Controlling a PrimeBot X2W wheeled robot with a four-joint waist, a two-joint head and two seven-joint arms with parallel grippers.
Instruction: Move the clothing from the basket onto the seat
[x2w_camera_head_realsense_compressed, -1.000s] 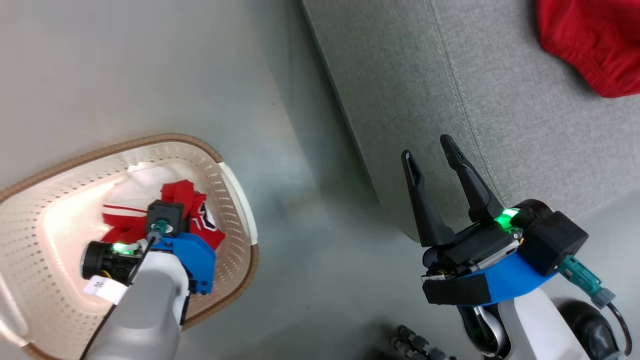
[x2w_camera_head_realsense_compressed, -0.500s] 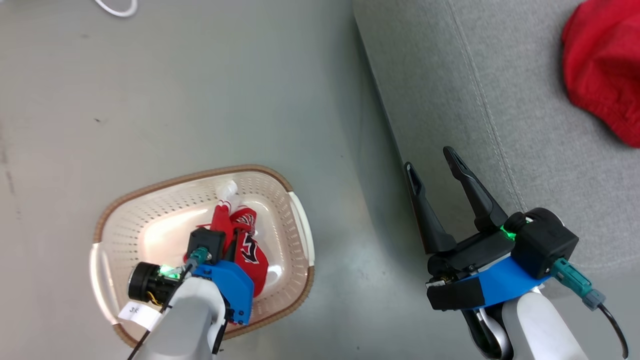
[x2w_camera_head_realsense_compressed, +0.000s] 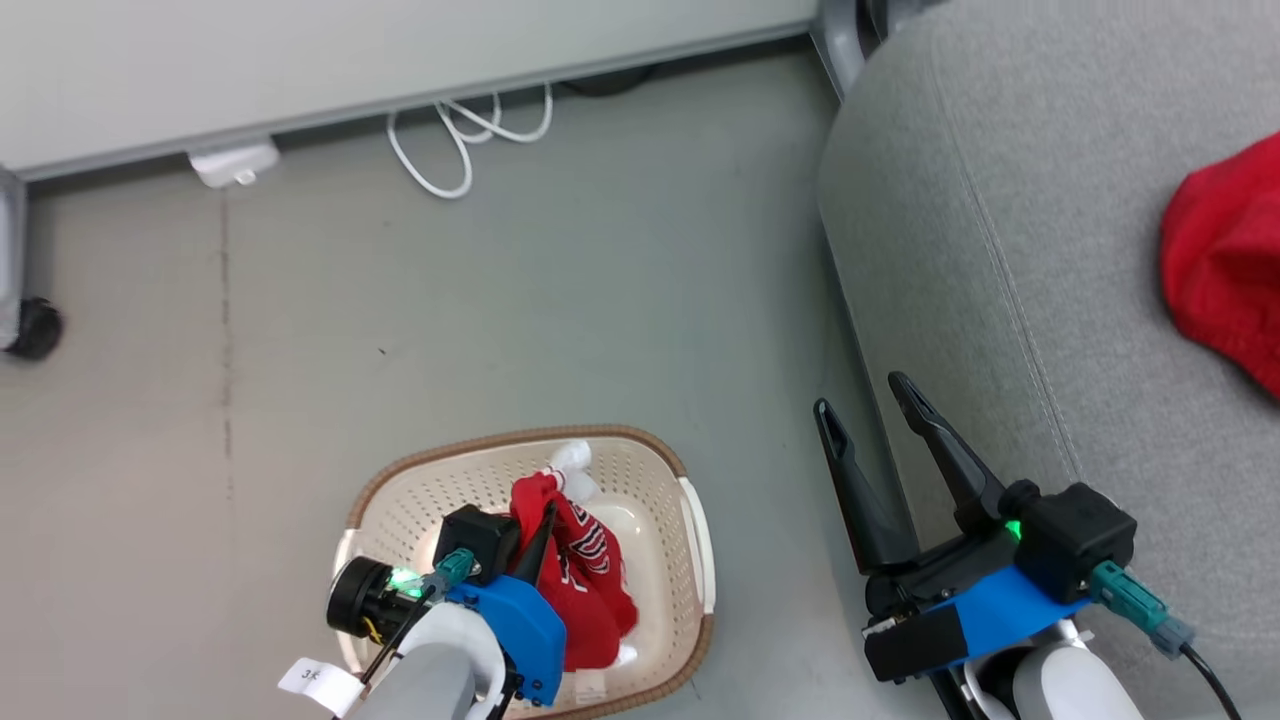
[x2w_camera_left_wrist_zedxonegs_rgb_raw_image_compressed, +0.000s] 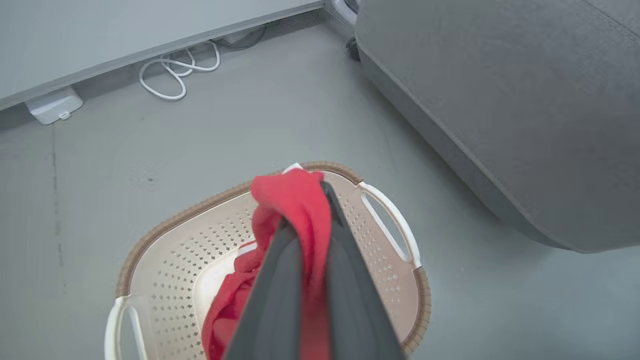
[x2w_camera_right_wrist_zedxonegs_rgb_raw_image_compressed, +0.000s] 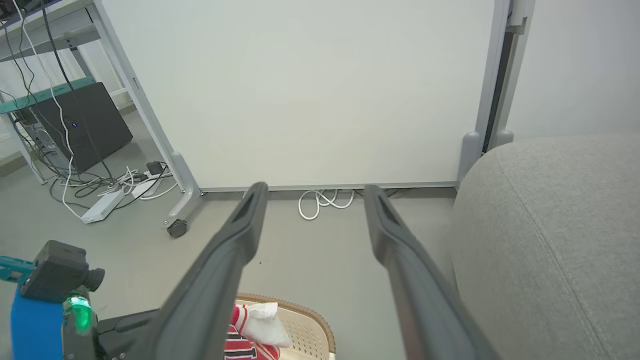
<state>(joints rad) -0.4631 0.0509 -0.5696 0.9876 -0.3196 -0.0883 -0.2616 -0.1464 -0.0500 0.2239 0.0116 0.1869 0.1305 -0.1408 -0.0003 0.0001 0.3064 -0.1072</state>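
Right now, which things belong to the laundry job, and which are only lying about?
Job: red clothing in the left gripper, basket, seat, red garment on the seat, open right gripper.
Lying about: white cable, white box, castor.

Had the left gripper (x2w_camera_head_realsense_compressed: 548, 512) clamped tight on the clothing (x2w_camera_head_realsense_compressed: 590, 590), right above the basket (x2w_camera_head_realsense_compressed: 520, 437), fingers angled up toward its far rim. Had the pale left forearm (x2w_camera_head_realsense_compressed: 430, 680) and its blue wrist bracket (x2w_camera_head_realsense_compressed: 520, 625) sitting over the basket's near edge. Parked the right gripper (x2w_camera_head_realsense_compressed: 860, 395) well off to the basket's right, jaws spread wide, fingers pointing up and away, green light glowing at the wrist.
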